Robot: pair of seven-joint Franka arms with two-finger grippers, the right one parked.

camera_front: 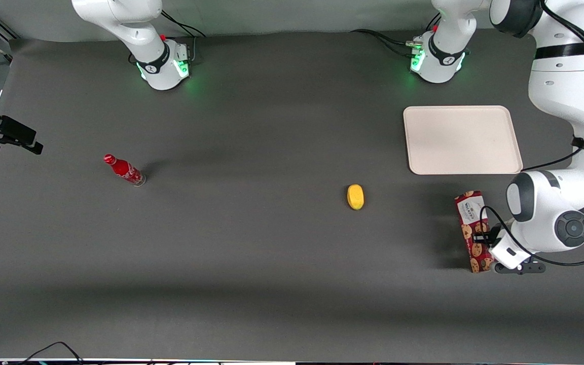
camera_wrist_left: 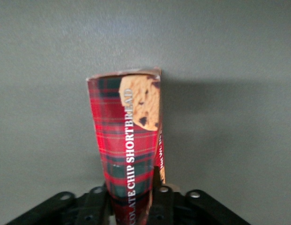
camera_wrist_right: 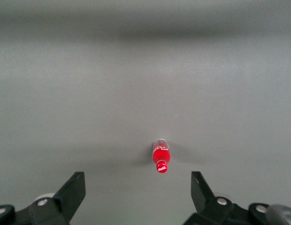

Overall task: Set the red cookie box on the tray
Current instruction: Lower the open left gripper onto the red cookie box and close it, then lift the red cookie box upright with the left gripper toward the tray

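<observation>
Gripping red cookie box at mid-length, pincer closed on it, near tray.

Robotics lab, test-bench setup. Two white arm bases bolted at the edge of a dark grey felt-like tabletop, green status lights glowing at each base, black cables trailing off. A black two-fingered gripper is at the parked arm's end. The props are sparse and staged well apart: small red bottle, yellow object, cream tray. No household furnishing visible.
</observation>
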